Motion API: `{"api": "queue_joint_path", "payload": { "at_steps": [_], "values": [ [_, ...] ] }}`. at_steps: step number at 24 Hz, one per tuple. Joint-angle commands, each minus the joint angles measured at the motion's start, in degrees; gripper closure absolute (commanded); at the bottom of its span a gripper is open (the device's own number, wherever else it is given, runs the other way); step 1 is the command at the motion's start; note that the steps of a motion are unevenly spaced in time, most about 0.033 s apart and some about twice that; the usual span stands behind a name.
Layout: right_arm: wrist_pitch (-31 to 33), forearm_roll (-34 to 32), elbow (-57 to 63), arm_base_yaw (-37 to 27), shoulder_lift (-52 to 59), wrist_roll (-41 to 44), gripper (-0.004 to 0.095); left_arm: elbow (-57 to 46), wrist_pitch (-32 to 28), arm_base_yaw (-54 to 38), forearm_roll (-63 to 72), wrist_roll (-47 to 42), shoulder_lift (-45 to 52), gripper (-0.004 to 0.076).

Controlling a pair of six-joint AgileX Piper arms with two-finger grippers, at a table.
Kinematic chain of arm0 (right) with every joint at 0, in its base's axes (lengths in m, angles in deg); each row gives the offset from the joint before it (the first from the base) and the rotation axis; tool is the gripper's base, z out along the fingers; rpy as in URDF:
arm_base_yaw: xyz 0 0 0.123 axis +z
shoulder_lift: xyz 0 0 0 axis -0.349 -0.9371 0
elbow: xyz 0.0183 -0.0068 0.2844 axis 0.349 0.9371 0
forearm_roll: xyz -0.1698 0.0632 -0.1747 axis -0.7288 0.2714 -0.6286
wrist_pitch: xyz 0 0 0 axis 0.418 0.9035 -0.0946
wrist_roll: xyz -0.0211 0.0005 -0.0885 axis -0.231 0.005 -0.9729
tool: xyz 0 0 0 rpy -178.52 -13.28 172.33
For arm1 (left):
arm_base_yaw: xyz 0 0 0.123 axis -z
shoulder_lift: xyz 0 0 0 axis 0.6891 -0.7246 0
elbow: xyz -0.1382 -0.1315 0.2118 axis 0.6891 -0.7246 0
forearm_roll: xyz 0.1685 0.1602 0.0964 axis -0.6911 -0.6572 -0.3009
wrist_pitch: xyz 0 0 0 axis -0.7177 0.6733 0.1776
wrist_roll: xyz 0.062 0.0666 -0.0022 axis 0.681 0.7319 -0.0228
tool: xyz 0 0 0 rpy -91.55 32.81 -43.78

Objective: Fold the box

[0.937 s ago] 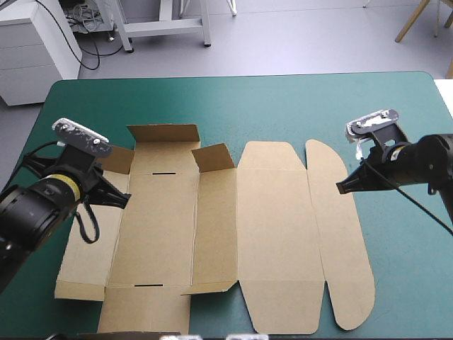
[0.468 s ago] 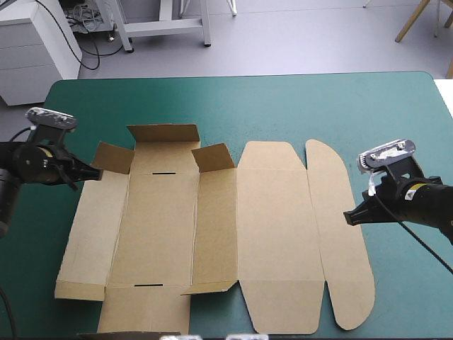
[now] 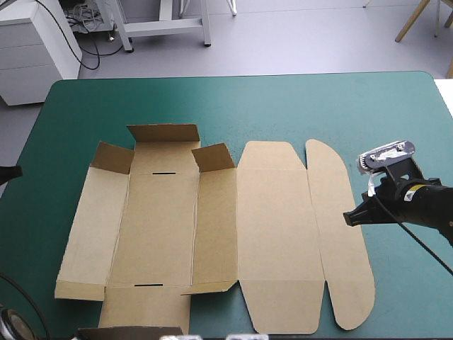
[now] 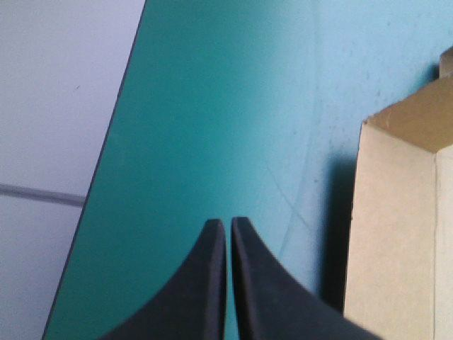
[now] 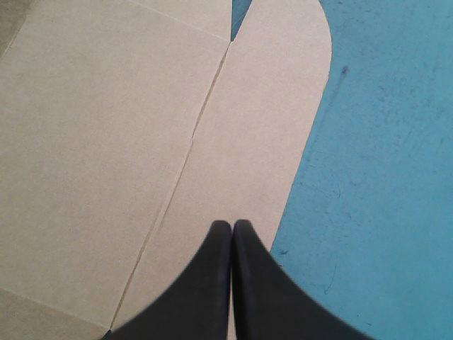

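The brown box (image 3: pixel 212 227) lies spread out as a cut sheet on the teal-green cover, with short flaps raised at its far left corner. My right gripper (image 3: pixel 348 218) is shut beside the sheet's right rounded flap. In the right wrist view its tip (image 5: pixel 232 225) hangs over that flap's curved edge, with the box (image 5: pixel 106 142) ahead of it. My left gripper (image 3: pixel 7 173) barely shows at the table's left edge. It is shut and empty (image 4: pixel 228 224) over bare cover, and the box's raised left flap (image 4: pixel 396 234) stands off to one side.
Bare teal-green cover (image 3: pixel 283 106) runs along the far side of the table and to the right of the sheet. The table's left edge (image 4: pixel 106 163) passes close by my left gripper, with grey floor beyond it.
My left arm has pulled back leftward off the box's left side to the table's edge. My right gripper moved nearer and rightward earlier, then held still.
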Motion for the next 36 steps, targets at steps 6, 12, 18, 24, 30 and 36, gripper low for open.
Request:
{"api": "queue_joint_path", "payload": {
  "at_steps": [6,12,18,24,30,36],
  "values": [
    [-2.62,0.55,-1.44,-0.52,0.64,-0.04,0.0927,2.04,4.91,-9.45,18.49,3.86,-6.00,0.0706],
    [-2.74,0.64,-1.44,-0.52,0.64,-0.04,0.0927,2.04,5.36,-9.45,17.75,0.35,-8.48,0.0352],
    [-2.93,0.37,-1.44,-0.52,0.64,-0.04,0.0927,2.04,9.36,-9.45,17.61,-1.21,-9.89,0.0090],
    [-2.93,0.37,-1.44,-0.52,0.64,-0.04,0.0927,1.94,12.70,-9.25,13.18,-3.17,-10.11,0.0090],
    [-2.93,0.71,-1.44,-0.52,0.64,-0.04,0.0927,1.04,15.92,-9.09,9.84,-7.09,-9.96,0.0090],
    [-2.60,0.83,-1.44,-0.52,0.64,-0.04,0.0927,-4.59,15.92,-6.88,7.59,-6.99,-9.44,0.0090]
  ]
}}
